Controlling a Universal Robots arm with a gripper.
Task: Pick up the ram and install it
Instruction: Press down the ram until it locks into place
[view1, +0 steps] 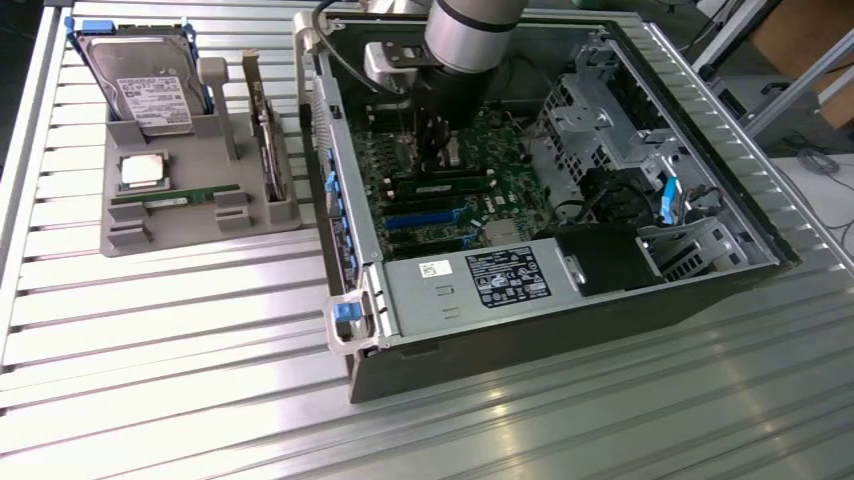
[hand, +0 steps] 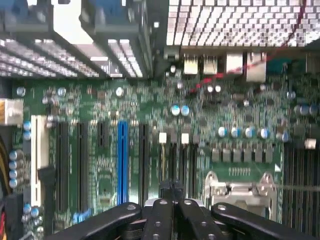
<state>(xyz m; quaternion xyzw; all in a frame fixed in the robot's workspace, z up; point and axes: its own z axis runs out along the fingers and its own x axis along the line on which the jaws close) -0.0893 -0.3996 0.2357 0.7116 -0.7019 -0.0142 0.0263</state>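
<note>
Inside, the open computer case (view1: 694, 215) holds the motherboard (view1: 454, 190).

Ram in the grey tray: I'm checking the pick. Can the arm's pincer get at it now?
Probably not directly: the pincer is shut, down inside the computer case, whose side wall stands between it and the tray. The ram itself lies uncovered from above.
</note>
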